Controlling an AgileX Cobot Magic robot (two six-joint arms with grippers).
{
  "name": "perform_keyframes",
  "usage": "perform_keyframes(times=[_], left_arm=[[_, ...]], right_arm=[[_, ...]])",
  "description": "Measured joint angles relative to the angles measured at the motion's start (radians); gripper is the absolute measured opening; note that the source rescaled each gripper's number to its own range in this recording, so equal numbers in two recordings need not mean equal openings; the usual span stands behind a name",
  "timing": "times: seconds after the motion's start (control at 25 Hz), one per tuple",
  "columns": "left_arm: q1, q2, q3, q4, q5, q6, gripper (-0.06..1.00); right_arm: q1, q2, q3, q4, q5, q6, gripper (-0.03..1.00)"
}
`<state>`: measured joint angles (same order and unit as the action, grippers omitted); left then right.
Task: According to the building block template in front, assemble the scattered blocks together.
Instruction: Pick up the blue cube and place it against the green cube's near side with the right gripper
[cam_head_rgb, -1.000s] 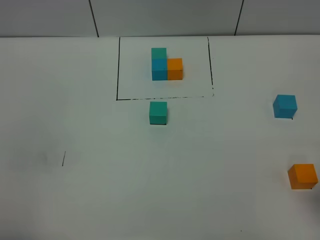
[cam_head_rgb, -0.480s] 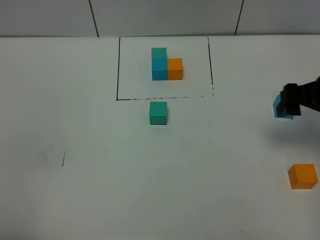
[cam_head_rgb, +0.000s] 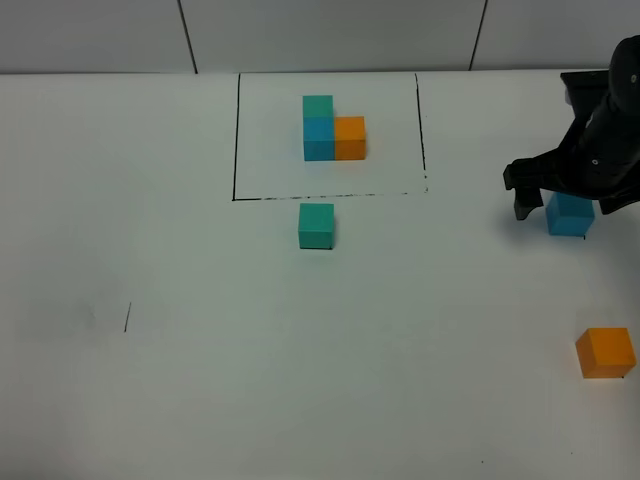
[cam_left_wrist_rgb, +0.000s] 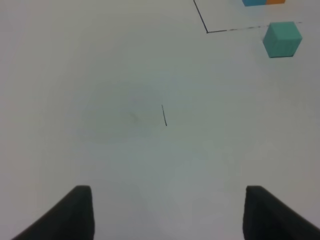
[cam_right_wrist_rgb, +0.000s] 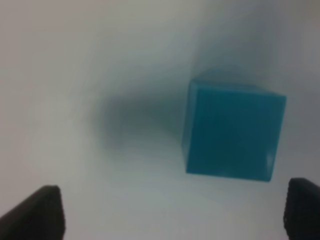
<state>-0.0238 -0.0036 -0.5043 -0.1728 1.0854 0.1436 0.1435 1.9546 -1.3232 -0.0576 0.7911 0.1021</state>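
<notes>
Under right end effector (cam_right_wrist_rgb: 172, 216), blue cube (cam_right_wrist_rgb: 232, 132)

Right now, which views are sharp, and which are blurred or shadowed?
Right wrist view: badly out of focus, the blue cube has soft edges and a diffuse shadow beside it. Left wrist view: fairly clear, the teal-green cube is crisp. Exterior high view: sharp and evenly lit, though the right tool reads as a dark silhouette.

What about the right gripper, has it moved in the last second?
Yes. The right gripper came in from the right edge of the high view and now hangs over the loose blue cube, right of the black frame.
</notes>
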Motion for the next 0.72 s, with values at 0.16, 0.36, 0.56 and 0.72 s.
perform_keyframes(times=[0.16,0.36,0.56,0.72], left_arm=[[0.000,0.000,0.000,0.000,-0.001,0.000,0.36],[0.000,0.000,0.000,0.000,-0.001,0.001,0.36],[0.000,0.000,0.000,0.000,-0.001,0.001,0.36],[0.000,0.000,0.000,0.000,-0.001,0.001,0.36]], right_arm=[[-0.027,0.041,-0.027,-0.013,-0.002,-0.001,0.77],[-0.092,0.051,-0.028,0.007,-0.012,-0.057,0.77],[-0.121,0.055,-0.030,0.066,-0.041,-0.121,0.77],[-0.123,0.063,-0.032,0.072,-0.059,-0.127,0.77]])
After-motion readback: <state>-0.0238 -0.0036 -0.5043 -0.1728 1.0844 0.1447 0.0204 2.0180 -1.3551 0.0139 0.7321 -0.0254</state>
